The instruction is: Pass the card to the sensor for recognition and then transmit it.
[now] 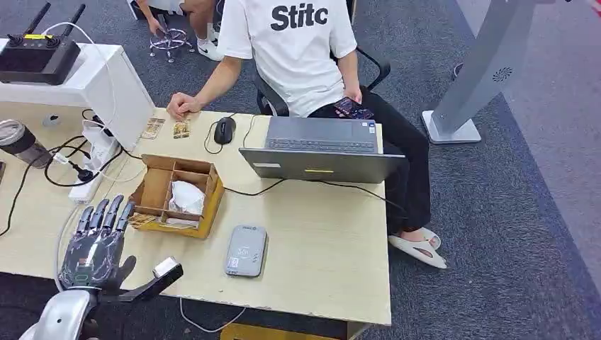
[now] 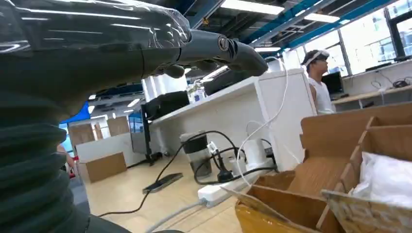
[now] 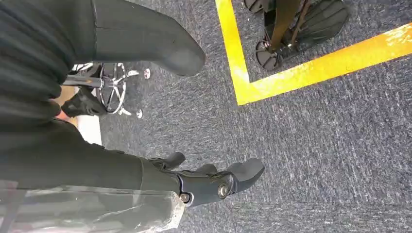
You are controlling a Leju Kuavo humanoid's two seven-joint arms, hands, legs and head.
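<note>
My left hand (image 1: 93, 244) hovers over the table's near left corner, fingers stretched out and apart, holding nothing. Its fingertips (image 1: 106, 207) point at the open cardboard box (image 1: 205, 205), just short of its left side. A patterned card (image 1: 142, 219) lies in the box's near left compartment. The grey flat sensor (image 1: 246, 250) lies on the table to the right of the box. In the left wrist view the fingers (image 2: 214, 48) reach above the box (image 2: 311, 184). My right hand (image 3: 209, 182) hangs over the carpet, fingers loosely apart and holding nothing.
A person in a white T-shirt (image 1: 294, 42) sits across the table behind an open laptop (image 1: 322, 152), one hand beside two small cards (image 1: 166, 128) and a mouse (image 1: 225, 129). A power strip with cables (image 1: 92, 170) and a tumbler (image 1: 21, 142) sit at the left.
</note>
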